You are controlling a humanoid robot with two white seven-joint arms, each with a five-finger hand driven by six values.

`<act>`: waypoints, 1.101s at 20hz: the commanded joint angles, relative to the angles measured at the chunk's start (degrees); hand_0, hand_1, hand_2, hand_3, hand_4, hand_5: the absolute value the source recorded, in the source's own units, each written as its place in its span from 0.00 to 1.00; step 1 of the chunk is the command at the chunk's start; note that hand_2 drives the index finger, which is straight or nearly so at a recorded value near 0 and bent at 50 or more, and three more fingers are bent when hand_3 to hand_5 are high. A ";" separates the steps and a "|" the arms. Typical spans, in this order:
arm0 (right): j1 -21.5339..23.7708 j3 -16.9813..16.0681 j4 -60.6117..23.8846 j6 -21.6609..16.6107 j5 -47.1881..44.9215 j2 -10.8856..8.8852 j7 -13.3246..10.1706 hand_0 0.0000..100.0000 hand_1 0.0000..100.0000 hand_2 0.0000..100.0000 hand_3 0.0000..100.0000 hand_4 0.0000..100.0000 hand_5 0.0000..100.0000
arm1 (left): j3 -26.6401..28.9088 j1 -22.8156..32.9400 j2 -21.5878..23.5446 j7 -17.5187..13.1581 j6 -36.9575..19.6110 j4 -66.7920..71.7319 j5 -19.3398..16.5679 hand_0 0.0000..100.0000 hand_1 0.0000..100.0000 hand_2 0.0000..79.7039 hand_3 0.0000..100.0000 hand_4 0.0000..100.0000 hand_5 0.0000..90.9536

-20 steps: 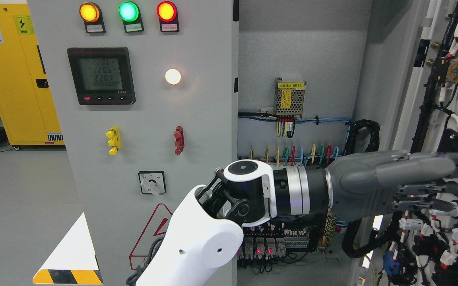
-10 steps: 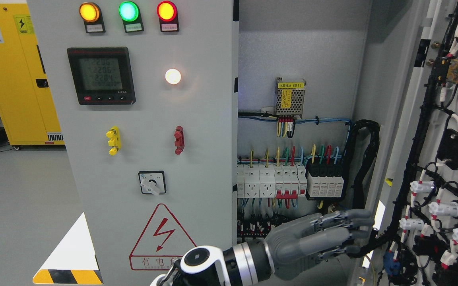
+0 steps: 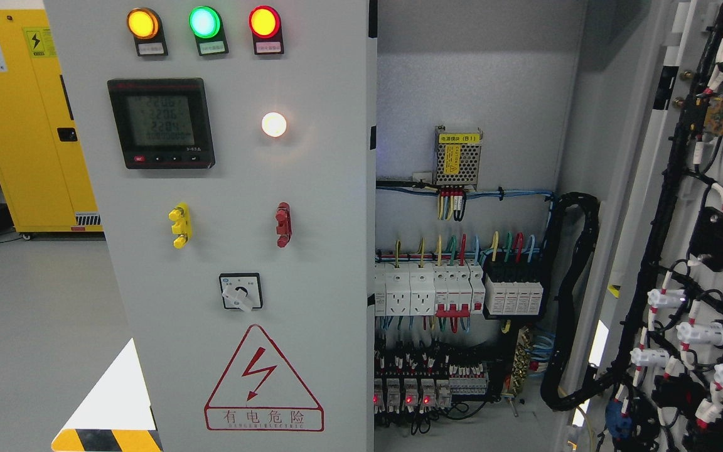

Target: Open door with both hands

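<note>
- Head view shows the cabinet with its right door (image 3: 681, 251) swung wide to the right, wiring side facing in, while the left door (image 3: 236, 238) with its meter and lamps stands closed on the left.
- Neither robot hand is in view, so whether their fingers are open or holding anything cannot be told.
- One risk is that the left door never gets opened: with both arms out of sight, a fresh reach has to find its edge (image 3: 371, 251) beside the live interior.
- A reach that strays right could catch the cable loom (image 3: 572, 301) or the breaker row (image 3: 455, 289) inside the cabinet.
- Fingers brushing the left door's face could knock the rotary switch (image 3: 240, 291) near its lower middle.
- Compared with half a second ago, the left arm and its grey hand, then low in front of the opening, have dropped out of the frame.
- Lower terminals, hidden then, now show.
</note>
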 commanded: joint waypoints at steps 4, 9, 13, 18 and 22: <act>-1.23 -0.04 0.02 0.02 0.00 0.09 0.00 0.00 0.50 0.04 0.00 0.00 0.00 | -0.30 12.23 5.26 0.02 -15.59 36.90 -4.24 0.12 0.56 0.00 0.00 0.00 0.00; -0.88 -0.04 0.02 0.11 0.00 0.27 0.00 0.00 0.50 0.04 0.00 0.00 0.00 | 0.05 11.79 -1.25 2.99 -22.99 61.78 -3.89 0.12 0.56 0.00 0.00 0.00 0.00; -0.62 -0.04 0.02 0.02 0.00 0.96 0.18 0.00 0.50 0.04 0.00 0.00 0.00 | 2.23 11.62 -4.42 8.72 -23.62 73.58 -2.75 0.12 0.56 0.00 0.00 0.00 0.00; 0.43 0.04 0.02 0.02 0.00 2.11 0.01 0.00 0.50 0.04 0.00 0.00 0.00 | 14.37 11.18 -6.97 11.09 -16.60 82.04 -3.01 0.12 0.56 0.00 0.00 0.00 0.00; 1.40 0.05 0.02 -0.07 0.00 2.02 0.53 0.00 0.50 0.04 0.00 0.00 0.00 | 14.82 11.70 -7.06 11.01 -16.32 83.79 -3.19 0.12 0.56 0.00 0.00 0.00 0.00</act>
